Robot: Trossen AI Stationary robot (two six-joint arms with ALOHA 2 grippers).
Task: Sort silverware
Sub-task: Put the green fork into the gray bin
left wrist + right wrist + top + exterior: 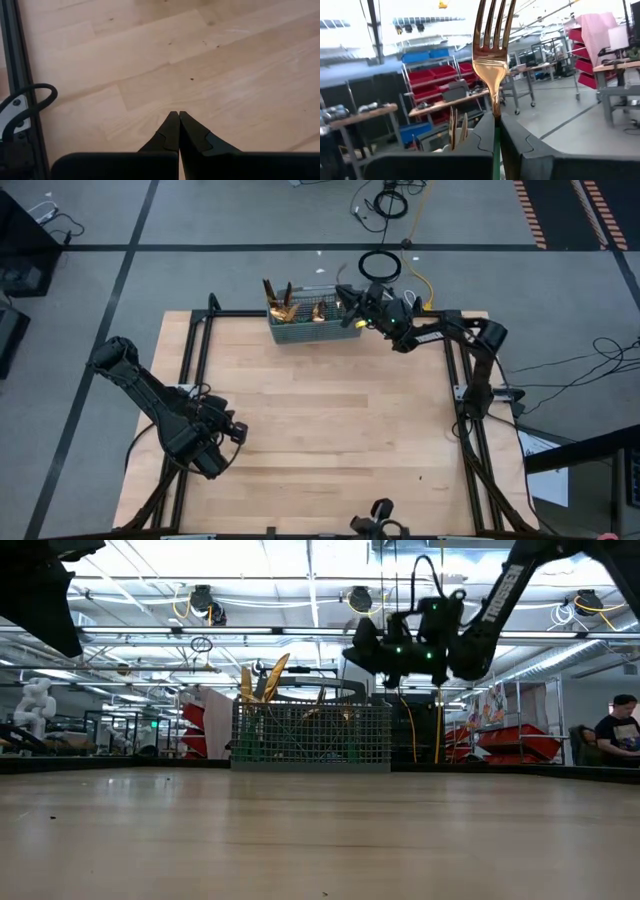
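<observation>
Up high, fork clamped, caddy below

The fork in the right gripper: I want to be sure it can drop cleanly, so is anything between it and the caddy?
Nothing visible blocks it. The right gripper is shut on the fork, raised by the caddy's right end; other silverware stands at the left end.

Caddy basket at table's far edge, silverware inside, left end; right gripper above basket's right end; left gripper near-left.
</observation>
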